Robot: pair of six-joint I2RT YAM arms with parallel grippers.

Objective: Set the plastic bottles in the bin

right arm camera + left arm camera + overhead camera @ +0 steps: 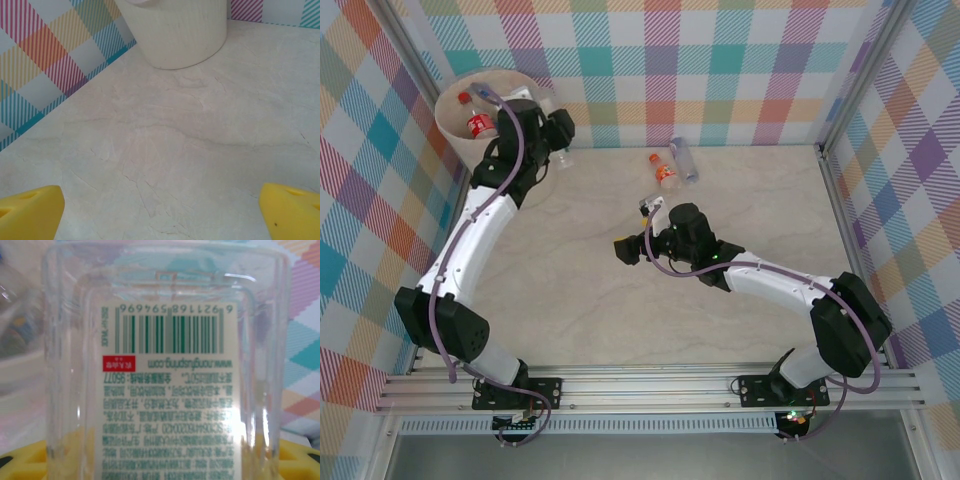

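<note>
Against checked walls, pinches a clear barcode-labelled bottle (165, 365) between left fingers (22, 460), bin (445, 125) just beside them. Best carried fully over the rim before spreading. Holds right fingers (30, 212) spread wide above counter (190, 150), loose bottles (664, 172) side by side.

bin (442, 110) in far-left corner of table (750, 230), w/ bottle (478, 124) inside. held bottle (165, 365) just right of bin. 2 more side by side far-centre, well right of bin: left bottle (663, 172), right bottle (684, 160).

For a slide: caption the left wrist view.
Left gripper grips a clear bottle, its barcode label facing the camera.
</note>
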